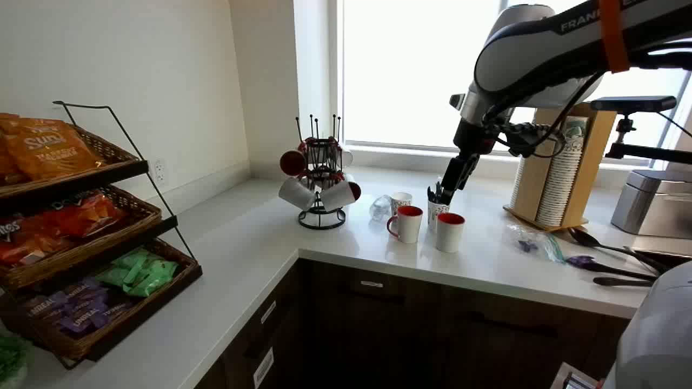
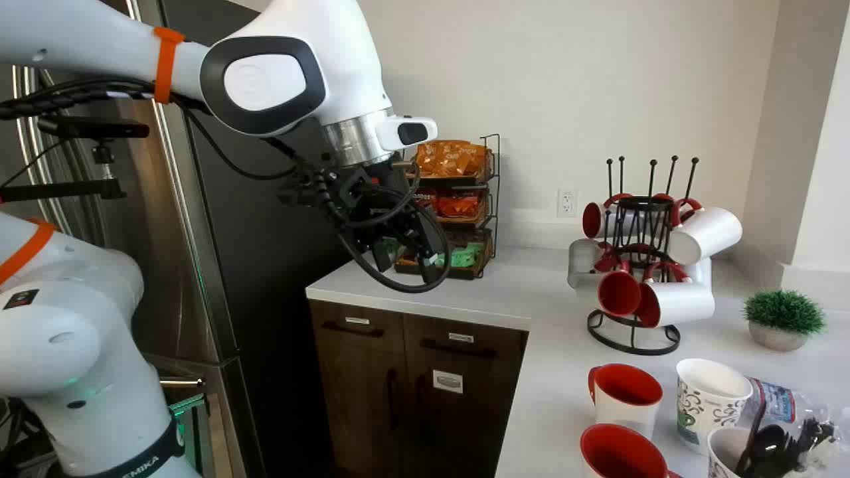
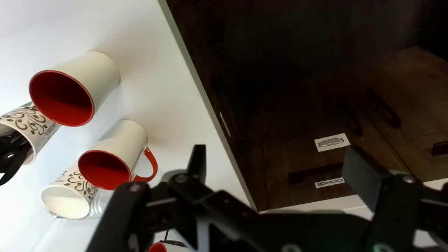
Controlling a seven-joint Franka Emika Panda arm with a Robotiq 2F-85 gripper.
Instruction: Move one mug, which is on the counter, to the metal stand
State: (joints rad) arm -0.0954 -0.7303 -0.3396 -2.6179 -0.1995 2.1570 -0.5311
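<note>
Red lines two white mugs standing on the counter; the metal stand, hung with other mugs, is at their ten o'clock in an exterior view. In the wrist view the tool is spread, the pair at nine-to-ten o'clock.

Seemingly tight gap between upright mugs

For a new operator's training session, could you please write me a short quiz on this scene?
1. True or false: the metal stand carries hanging mugs.
2. Multiple choice: on the counter, the upright mug nearer the metal stand has an inside that is (a) white, (b) black, (c) red.
3. Short answer: are the fingers open or shut, and do they hold anything?

Key: 1. True. 2. (c), red. 3. Open; they hold nothing.
</note>
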